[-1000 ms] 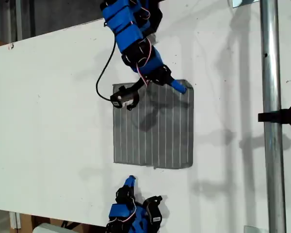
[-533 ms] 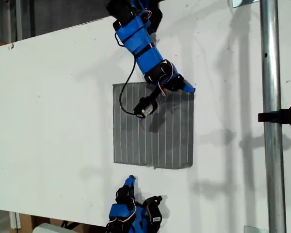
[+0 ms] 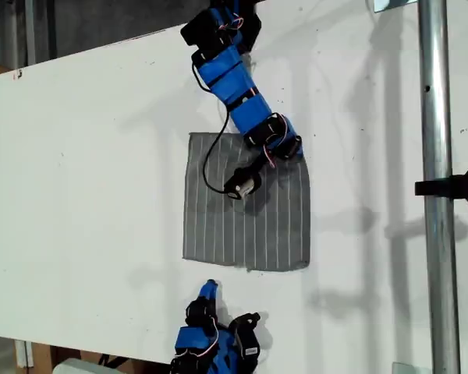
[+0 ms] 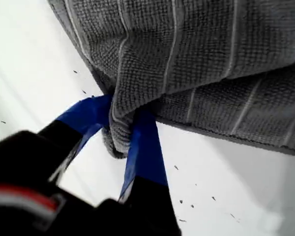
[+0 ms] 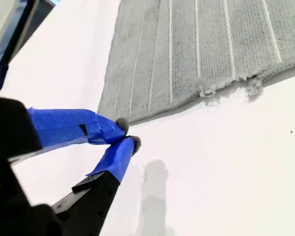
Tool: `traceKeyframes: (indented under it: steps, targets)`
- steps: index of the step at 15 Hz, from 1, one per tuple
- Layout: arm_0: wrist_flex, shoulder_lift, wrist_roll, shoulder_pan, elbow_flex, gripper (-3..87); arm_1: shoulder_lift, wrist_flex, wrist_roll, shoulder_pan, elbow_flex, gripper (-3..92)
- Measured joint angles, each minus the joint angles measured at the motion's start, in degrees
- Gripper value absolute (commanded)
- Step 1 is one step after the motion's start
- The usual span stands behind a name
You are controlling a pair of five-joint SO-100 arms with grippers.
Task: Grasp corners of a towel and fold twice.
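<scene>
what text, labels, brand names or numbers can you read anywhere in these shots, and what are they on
None: no readable text, label, brand or number shows in any view.
The towel carries only thin pale stripes, no tag or print.
My first tool, shut on a bunched towel corner, and my second tool, closed on nothing, show plain blue tape without markings.
The dark specks on the white table are dirt, not characters.

- The exterior view looked straight down on the whole table (image 3: 78, 195).
- Both wrist views sat close behind their jaws; all 3 shared the towel (image 3: 246, 218) (image 4: 196, 54) (image 5: 196, 49).
</scene>
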Motion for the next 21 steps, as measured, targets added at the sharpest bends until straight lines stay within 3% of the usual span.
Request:
traceKeyframes:
  steps: [2,5,9,12,14,18,21]
  targets:
    - [-1.93,-8.00,-2.11,4.48,-6.06,-2.8,0.18,-0.44,-0.26,0.44,0.09,0.0]
    - [-1.93,-41.92,-2.90,13.10,-31.11,-2.9,0.88,-0.44,-0.79,0.79,0.53,0.0]
    - [4.31,-85.52,-0.35,29.62,-70.14,-2.9,1.14,-0.44,-0.79,0.97,0.88,0.0]
    - [4.66,-103.27,3.08,37.88,-87.01,-1.5,1.14,-0.18,-0.79,0.97,0.88,0.0]
    - [5.36,-109.60,4.66,42.19,-94.31,34.1,1.14,-0.18,-0.79,0.97,0.88,0.0]
    - [8.35,-111.71,4.83,42.80,-96.33,34.3,1.14,0.18,-0.79,0.97,0.88,0.0]
    - [6.33,-116.81,3.08,42.19,-92.46,32.2,1.58,0.18,-0.79,0.97,0.97,-0.1]
